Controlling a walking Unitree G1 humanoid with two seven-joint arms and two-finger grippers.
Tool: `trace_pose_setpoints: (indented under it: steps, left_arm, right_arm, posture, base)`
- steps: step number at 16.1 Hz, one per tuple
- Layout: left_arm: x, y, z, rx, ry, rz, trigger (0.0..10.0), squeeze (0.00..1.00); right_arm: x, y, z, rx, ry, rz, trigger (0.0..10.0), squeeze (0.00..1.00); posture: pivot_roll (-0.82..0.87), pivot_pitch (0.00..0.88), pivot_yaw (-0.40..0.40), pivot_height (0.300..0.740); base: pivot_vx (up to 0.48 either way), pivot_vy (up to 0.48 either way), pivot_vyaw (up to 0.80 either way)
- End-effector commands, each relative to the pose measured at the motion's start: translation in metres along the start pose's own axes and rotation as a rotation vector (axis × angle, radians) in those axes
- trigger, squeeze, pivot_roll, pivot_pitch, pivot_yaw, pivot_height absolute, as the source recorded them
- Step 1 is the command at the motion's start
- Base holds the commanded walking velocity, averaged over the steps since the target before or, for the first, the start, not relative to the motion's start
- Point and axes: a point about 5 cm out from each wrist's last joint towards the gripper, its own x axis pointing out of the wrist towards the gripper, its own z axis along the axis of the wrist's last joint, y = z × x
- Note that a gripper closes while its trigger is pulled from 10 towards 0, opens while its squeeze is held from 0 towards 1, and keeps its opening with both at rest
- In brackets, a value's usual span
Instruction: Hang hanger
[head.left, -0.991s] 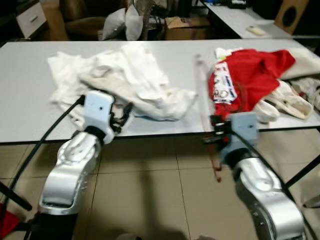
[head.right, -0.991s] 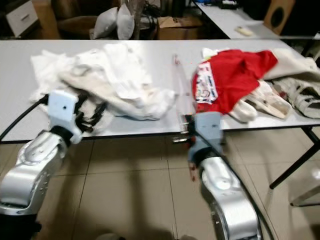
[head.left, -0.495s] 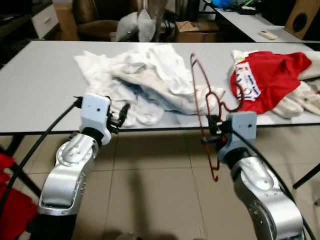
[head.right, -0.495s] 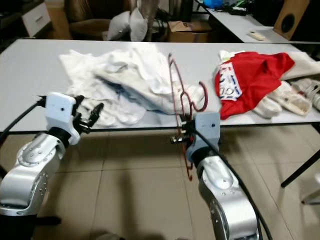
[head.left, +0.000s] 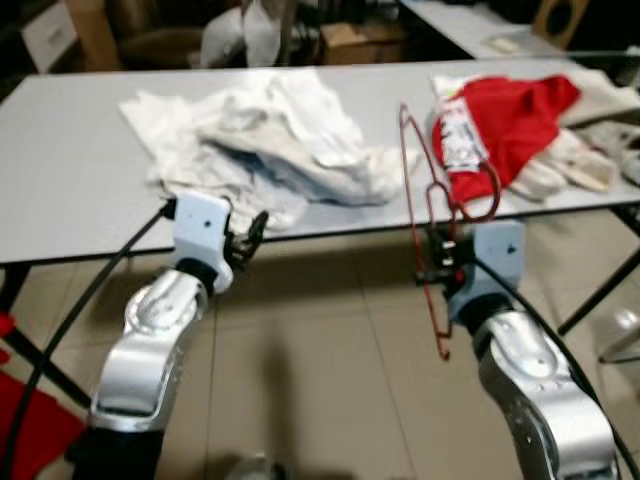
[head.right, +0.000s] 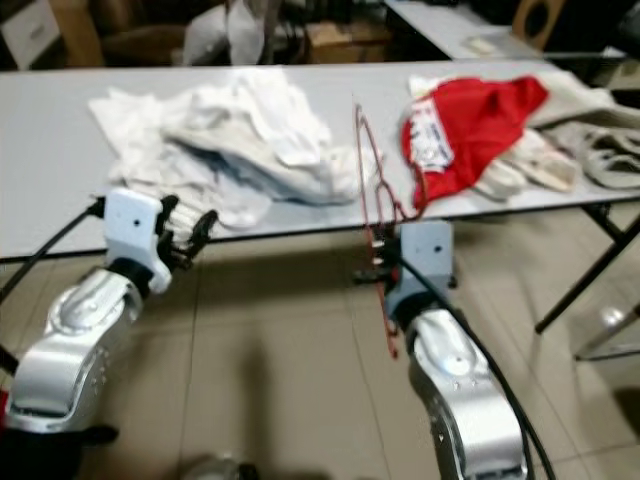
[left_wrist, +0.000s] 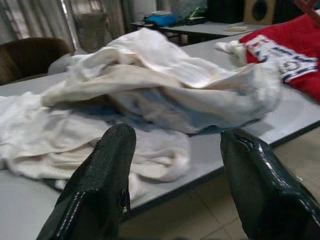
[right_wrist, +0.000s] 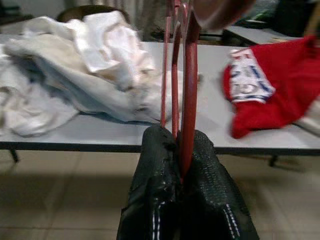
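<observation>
Right hand (right_wrist: 182, 155) pinches the red hanger (head.left: 425, 190), held upright in front of the table (head.left: 60, 190) edge (hook toward red garment (head.left: 510, 115)). Left hand (left_wrist: 177, 165) spread, empty, facing white clothes pile (head.left: 260, 140).

Both silver arms reach forward: left gripper (head.left: 250, 232) fingers spread wide, right gripper (right_wrist: 183, 150) pinched tight together.

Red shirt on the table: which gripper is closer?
Right. The right gripper, shut on the red hanger, sits just before the red shirt; the left gripper is by the white clothes.
</observation>
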Motion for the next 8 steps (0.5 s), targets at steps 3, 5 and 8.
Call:
trace_pose_setpoints:
  steps: [3,5,8]
  left_arm:
    - [0.0007,0.0006,-0.0002,0.016,0.000,0.009,10.0,0.00]
    - [0.0013,0.0032,0.0002,0.008,-0.013,0.016,10.0,0.00]
    - [0.0052,0.0058,0.0036,0.007,-0.028,0.026,10.0,0.00]
  right_arm:
    - [0.0011,-0.0005,0.0027,0.000,-0.018,-0.002,10.0,0.00]
    - [0.0011,0.0010,0.0024,-0.021,-0.024,0.007,10.0,0.00]
    - [0.0018,0.0024,0.0049,-0.021,-0.044,0.019,10.0,0.00]
  posture:
    - [-0.02,0.000,0.001,0.723]
    - [-0.02,0.000,0.001,0.723]
    - [-0.02,0.000,-0.002,0.723]
  base:
    - [0.000,0.000,0.00]
    - [0.000,0.000,0.00]
    - [0.000,0.000,0.00]
